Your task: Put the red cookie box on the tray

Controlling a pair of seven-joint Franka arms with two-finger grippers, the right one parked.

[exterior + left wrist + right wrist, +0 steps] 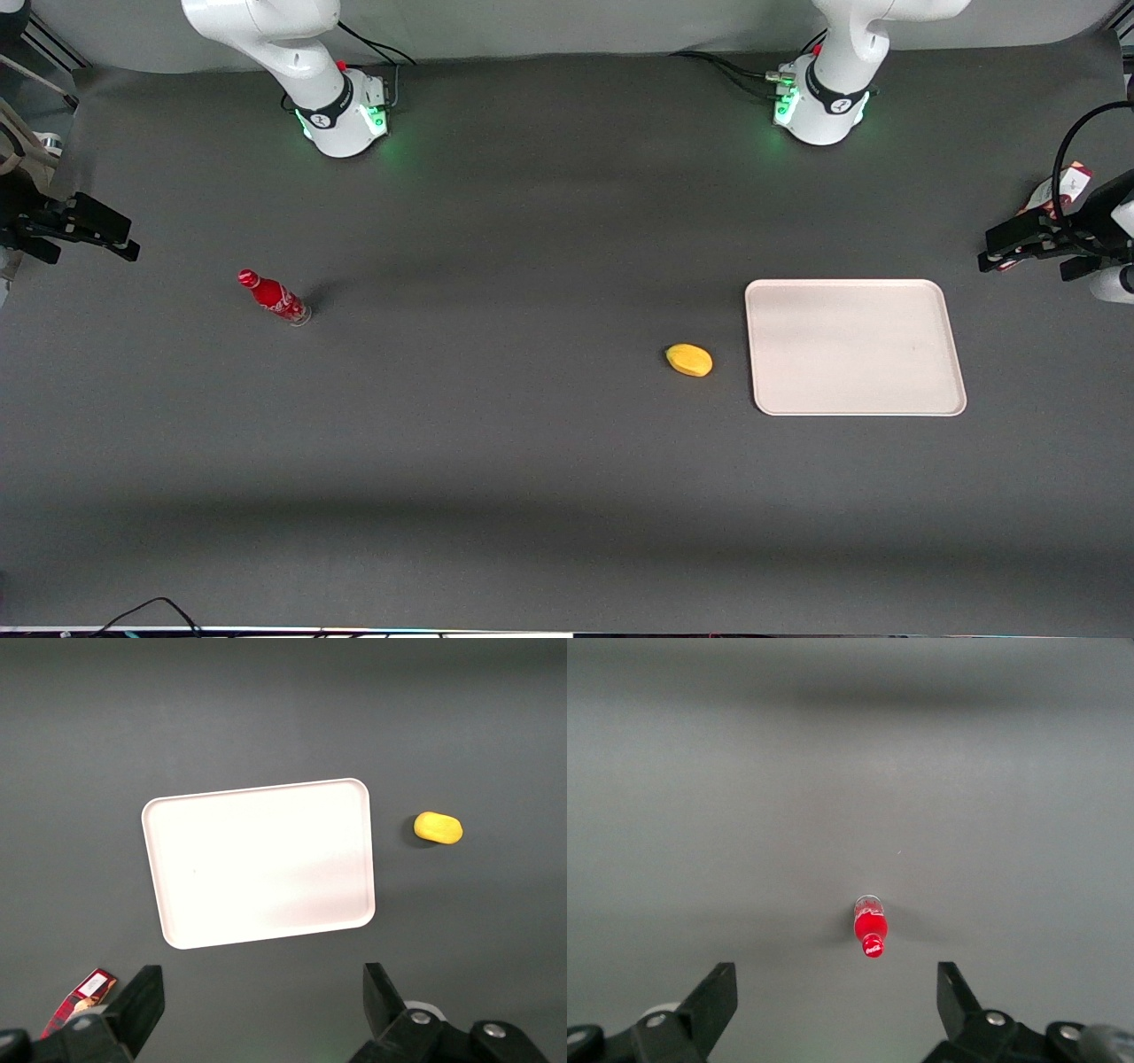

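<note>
The pale cream-pink tray [855,347] lies flat and empty toward the working arm's end of the table; it also shows in the left wrist view [257,864]. The red cookie box [1059,188] lies at that end's table edge, farther from the front camera than the tray and partly hidden by my arm. One end of it, with its white label, shows in the left wrist view [84,994]. My left gripper [998,250] hovers above the table between box and tray, open and empty [261,985].
A yellow fruit-like object [689,360] lies on the dark mat beside the tray, toward the table's middle; it also shows in the left wrist view [438,827]. A small red soda bottle [273,297] stands toward the parked arm's end.
</note>
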